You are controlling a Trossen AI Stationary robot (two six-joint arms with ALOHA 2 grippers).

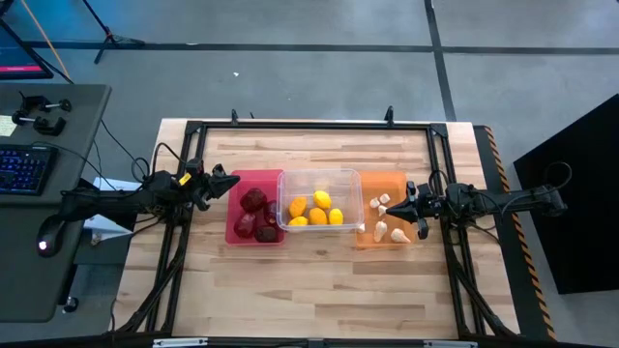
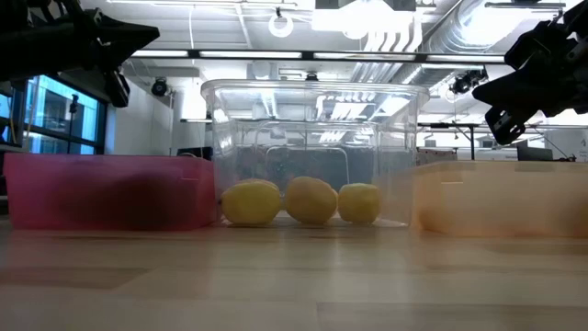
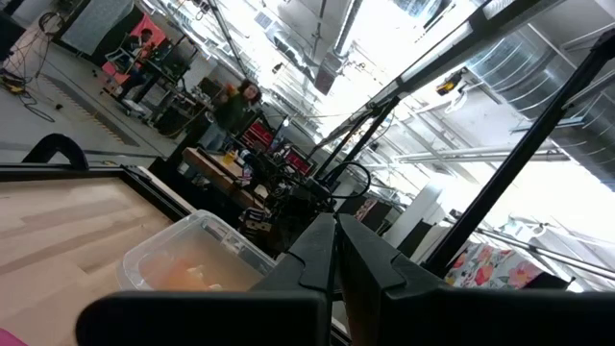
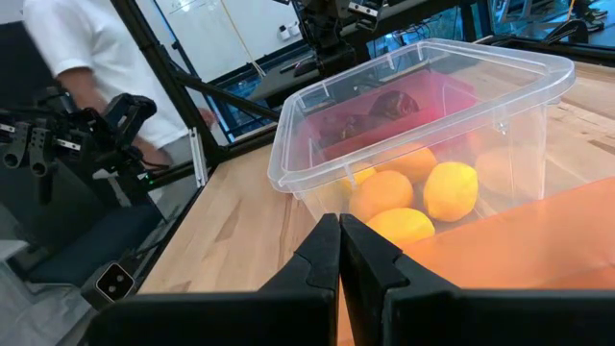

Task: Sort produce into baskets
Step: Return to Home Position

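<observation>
Three trays stand side by side mid-table: a red tray (image 1: 233, 232) with dark red lumps (image 1: 254, 201), a clear tray (image 1: 319, 174) with yellow lemons (image 1: 317, 215), and an orange tray (image 1: 387, 180) with whitish bulbs (image 1: 383, 230). My left gripper (image 1: 232, 181) is shut and empty above the red tray's left edge; its fingers also show in its wrist view (image 3: 334, 252). My right gripper (image 1: 387, 208) is shut and empty above the orange tray; its wrist view (image 4: 339, 252) looks toward the clear tray (image 4: 413, 106).
A black frame (image 1: 309, 125) runs round the table's working area. A desk with a keyboard (image 1: 21, 166) stands off the table's left. A person in white (image 4: 86, 48) stands beyond the table. Bare wood lies before the trays (image 1: 309, 290).
</observation>
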